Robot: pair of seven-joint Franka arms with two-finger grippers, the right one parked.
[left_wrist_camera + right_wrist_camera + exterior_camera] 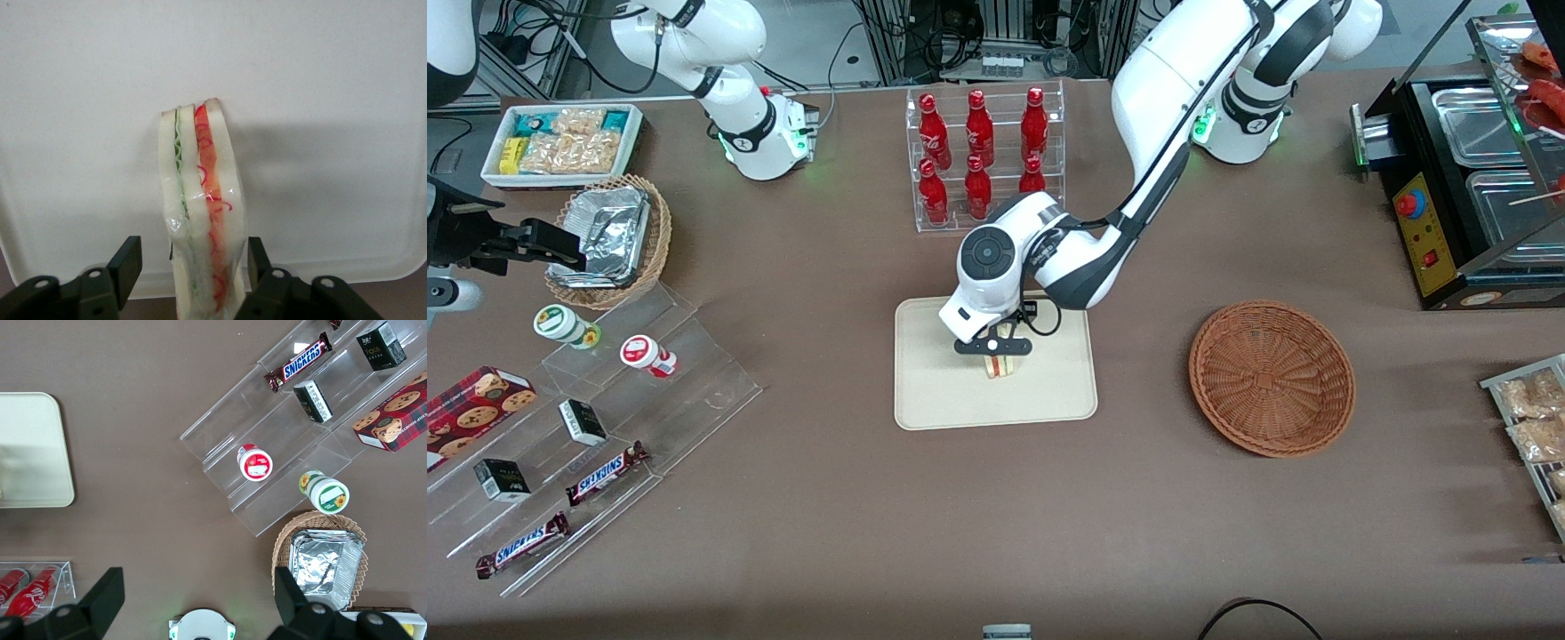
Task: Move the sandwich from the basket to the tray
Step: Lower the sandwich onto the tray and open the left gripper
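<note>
One pincer [997, 348] hangs over the flat cream rectangular tray [934, 391], fingers parted either side of the wrapped triangular sandwich wedge [200, 207], which stands on edge there; the round reddish-brown wicker basket [1272, 378] sits empty nearby.

Brown, matt bench [827, 533] across nearly the whole front view, plain-surfaced and evenly lit from above, with only soft, short shadows. At 12 o'clock, just off the bench edge, pale grey floor [818, 40], upright aluminium framing [889, 36] and a tangle of black cables [951, 40]. At 6 o'clock, one black cable loop [1258, 613] arching up over the near edge.
</note>
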